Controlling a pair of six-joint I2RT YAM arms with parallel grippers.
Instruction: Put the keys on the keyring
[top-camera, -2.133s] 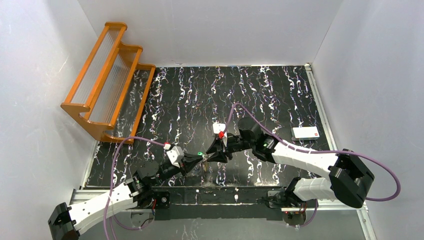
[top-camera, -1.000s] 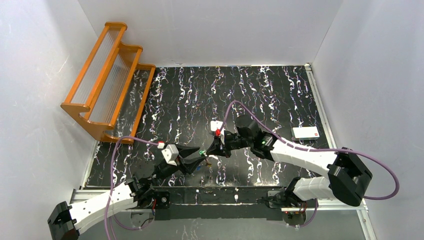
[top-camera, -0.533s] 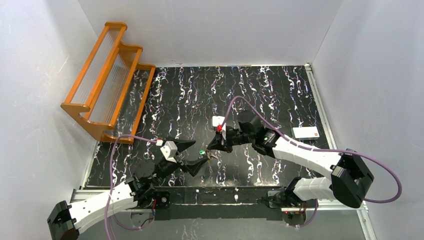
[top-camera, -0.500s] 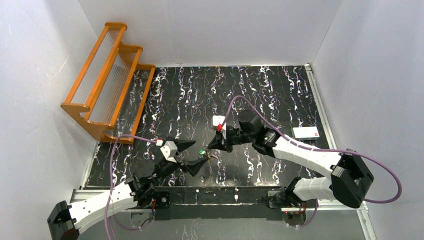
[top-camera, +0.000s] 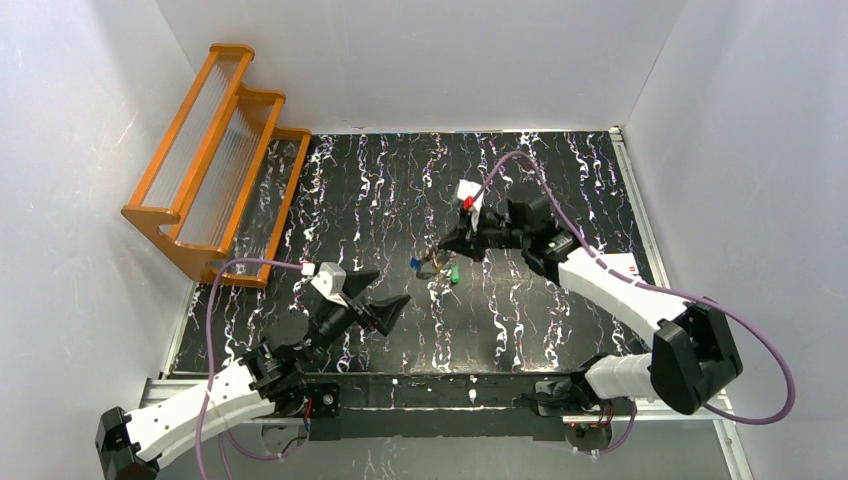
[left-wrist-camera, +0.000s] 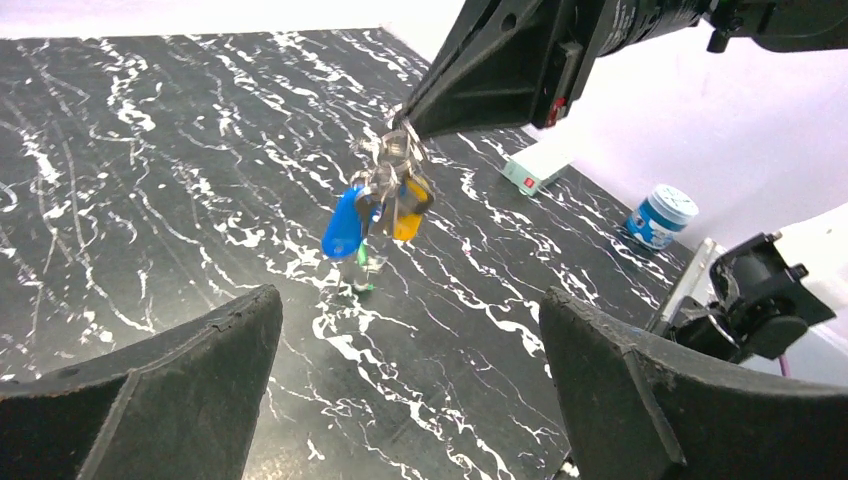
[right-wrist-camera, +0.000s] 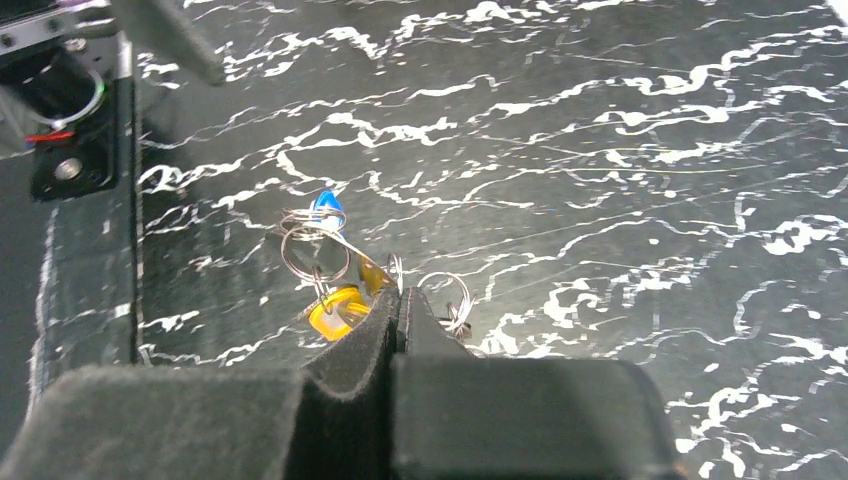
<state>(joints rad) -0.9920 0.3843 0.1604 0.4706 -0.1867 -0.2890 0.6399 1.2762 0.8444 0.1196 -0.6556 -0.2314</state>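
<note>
black marbled table (top-camera: 380, 180). left gripper (top-camera: 386, 289) is spread wide with nothing in it, near-left, well apart from the bunch. right gripper (top-camera: 446, 250) is pinched tight on the thin silver keyring (left-wrist-camera: 396, 150) over mid-table. blue, orange and green plastic-headed keys (left-wrist-camera: 375, 215) dangle just below its tips, long axes roughly up-down.
</note>
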